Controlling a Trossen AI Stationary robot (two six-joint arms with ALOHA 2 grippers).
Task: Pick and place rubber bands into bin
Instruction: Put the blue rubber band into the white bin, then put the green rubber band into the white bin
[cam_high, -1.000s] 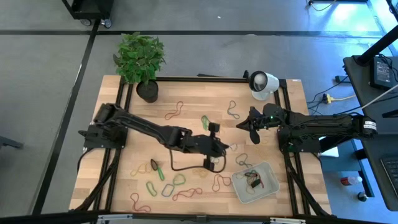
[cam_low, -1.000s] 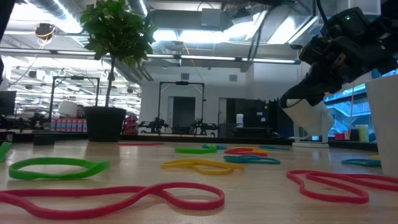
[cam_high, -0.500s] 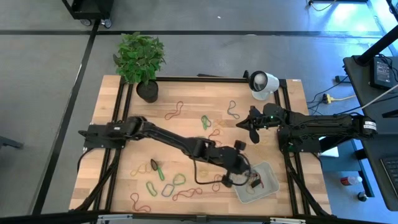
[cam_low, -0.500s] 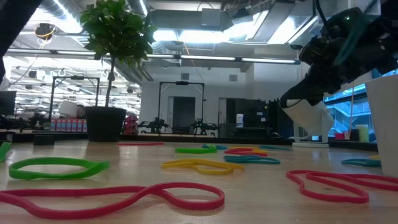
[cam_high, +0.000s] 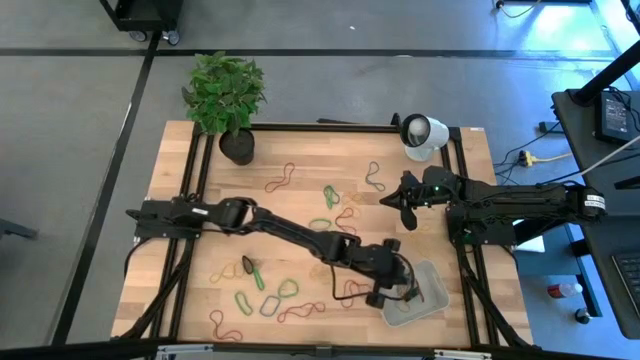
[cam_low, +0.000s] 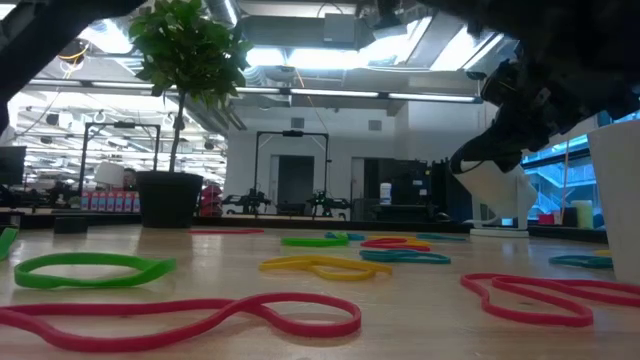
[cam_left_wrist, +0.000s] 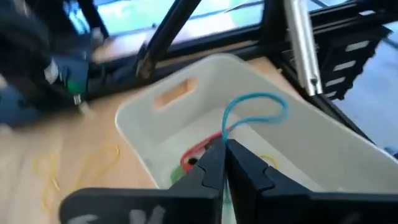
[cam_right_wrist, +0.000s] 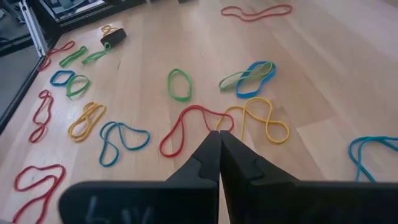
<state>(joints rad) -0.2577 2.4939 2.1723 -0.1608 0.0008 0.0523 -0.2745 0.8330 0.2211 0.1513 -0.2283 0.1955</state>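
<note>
The left arm stretches right across the table, its gripper (cam_high: 400, 290) hanging over the bin (cam_high: 436, 300) at the front right corner. From its wrist camera the fingers (cam_left_wrist: 214, 165) are pressed together on a blue band (cam_left_wrist: 258, 109) — the loop dangles above the bin's (cam_left_wrist: 186, 118) inside, where a red band (cam_left_wrist: 199, 149) already lies. The right gripper (cam_high: 400, 205) waits over the right side of the table, fingers (cam_right_wrist: 217, 155) pinched together with nothing between them. Loose bands (cam_high: 285, 290) are scattered over the wood in front of the left arm and further back — red, green, yellow, blue. A potted plant (cam_high: 228, 100) stands at the back left corner, a white device (cam_high: 422, 135) at the back right.
</note>
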